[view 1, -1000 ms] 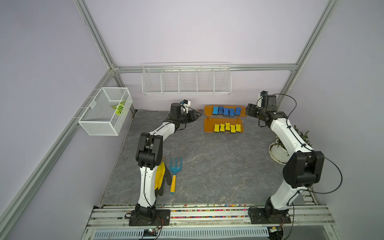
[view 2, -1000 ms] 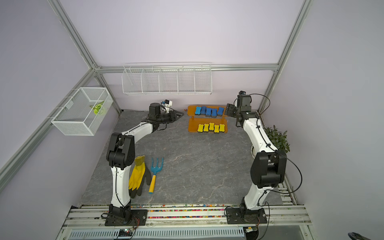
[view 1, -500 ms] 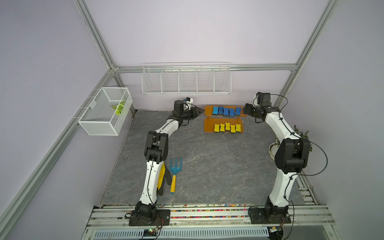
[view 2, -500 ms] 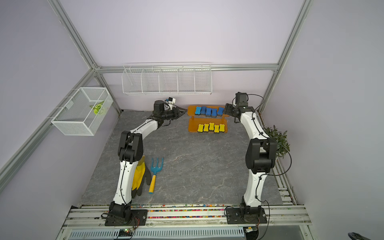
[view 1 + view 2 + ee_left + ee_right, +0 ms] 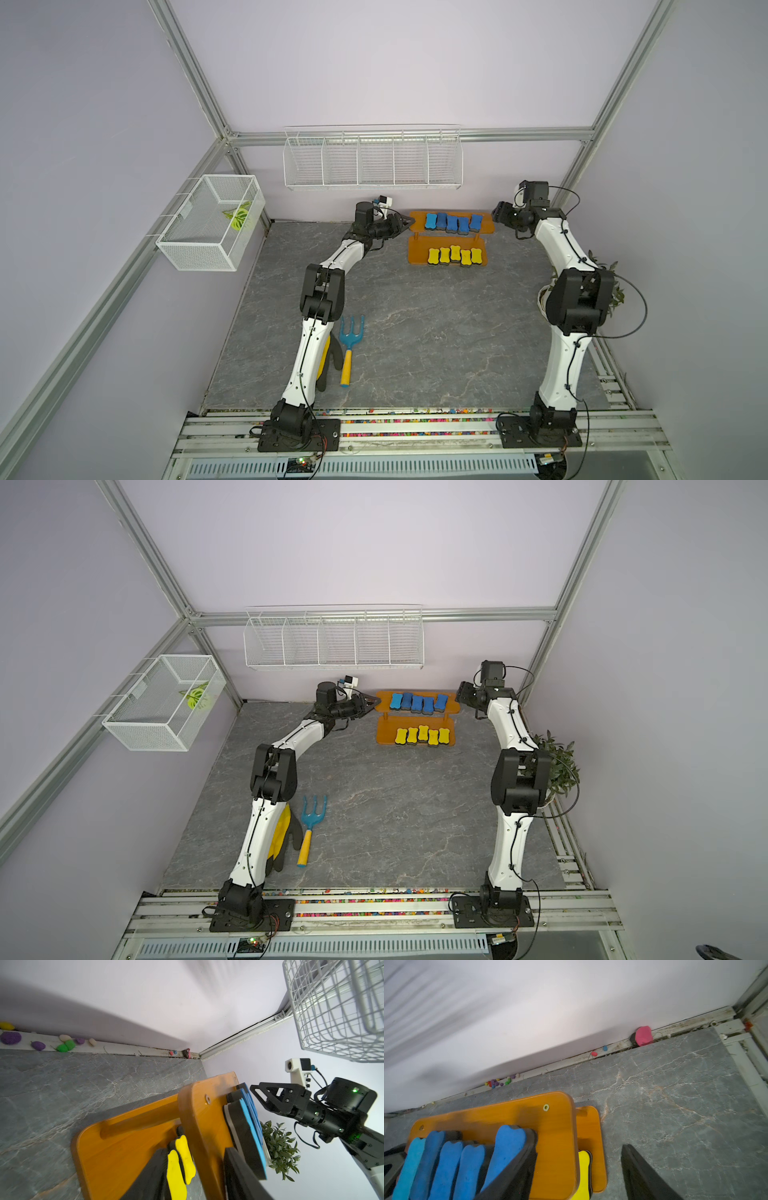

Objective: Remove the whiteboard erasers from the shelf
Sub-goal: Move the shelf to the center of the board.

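The orange shelf (image 5: pixel 417 253) stands near the back wall. Several blue whiteboard erasers (image 5: pixel 453 222) line its upper board and several yellow ones (image 5: pixel 455 255) its lower board. My left gripper (image 5: pixel 406 224) is at the upper board's left end. In the left wrist view it (image 5: pixel 195 1159) is open, with the board's edge between its jaws. My right gripper (image 5: pixel 497 214) is at the board's right end. In the right wrist view it (image 5: pixel 577 1167) is open. One finger is still short of the outermost blue eraser (image 5: pixel 508 1147). The other finger (image 5: pixel 643 1178) hangs past the shelf's end.
A white wire rack (image 5: pixel 372 160) hangs on the back wall above the shelf. A mesh basket (image 5: pixel 208 224) hangs at the left. A blue hand rake (image 5: pixel 351 345) and a yellow glove (image 5: pixel 326 365) lie by the left arm. A potted plant (image 5: pixel 602 282) stands behind the right arm.
My left arm has stretched right, bringing its gripper up to the shelf's left end. The right arm's elbow has drawn in while its gripper stays at the shelf's right end.
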You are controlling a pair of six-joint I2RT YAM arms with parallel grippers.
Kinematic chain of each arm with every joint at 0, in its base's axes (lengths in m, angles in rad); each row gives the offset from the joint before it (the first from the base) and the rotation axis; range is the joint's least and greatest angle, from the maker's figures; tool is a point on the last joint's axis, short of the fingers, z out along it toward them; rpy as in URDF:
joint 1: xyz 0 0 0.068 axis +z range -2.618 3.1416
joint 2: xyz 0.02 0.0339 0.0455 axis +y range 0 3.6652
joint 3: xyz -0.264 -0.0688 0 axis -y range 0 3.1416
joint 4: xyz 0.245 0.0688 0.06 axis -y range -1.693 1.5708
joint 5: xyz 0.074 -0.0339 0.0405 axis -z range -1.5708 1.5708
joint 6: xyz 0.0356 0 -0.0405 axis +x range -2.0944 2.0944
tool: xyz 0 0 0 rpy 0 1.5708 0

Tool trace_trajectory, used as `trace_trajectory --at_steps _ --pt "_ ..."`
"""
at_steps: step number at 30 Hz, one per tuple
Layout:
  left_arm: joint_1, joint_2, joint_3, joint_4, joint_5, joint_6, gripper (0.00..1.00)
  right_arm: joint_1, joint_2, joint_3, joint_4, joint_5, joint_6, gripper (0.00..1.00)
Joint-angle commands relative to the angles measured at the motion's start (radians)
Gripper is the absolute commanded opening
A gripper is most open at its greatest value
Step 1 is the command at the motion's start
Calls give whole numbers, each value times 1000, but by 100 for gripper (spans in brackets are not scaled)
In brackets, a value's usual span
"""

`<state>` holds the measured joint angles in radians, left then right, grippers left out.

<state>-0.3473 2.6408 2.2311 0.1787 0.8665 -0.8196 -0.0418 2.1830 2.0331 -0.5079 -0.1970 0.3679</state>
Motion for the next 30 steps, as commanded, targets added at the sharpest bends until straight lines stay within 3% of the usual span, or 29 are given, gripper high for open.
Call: trace_trajectory --at_steps 1,8,17,30 --pt "-3 24 25 33 20 -22 44 -9 41 23 -9 -81 27 67" --pt "-4 31 23 72 34 -65 33 -18 68 33 -30 -86 29 59" --pt "-8 22 19 52 31 -55 33 -31 95 29 -8 -199 62 36" --pt "-8 -49 -79 53 31 -30 33 -1 87 -1 11 -277 73 25"
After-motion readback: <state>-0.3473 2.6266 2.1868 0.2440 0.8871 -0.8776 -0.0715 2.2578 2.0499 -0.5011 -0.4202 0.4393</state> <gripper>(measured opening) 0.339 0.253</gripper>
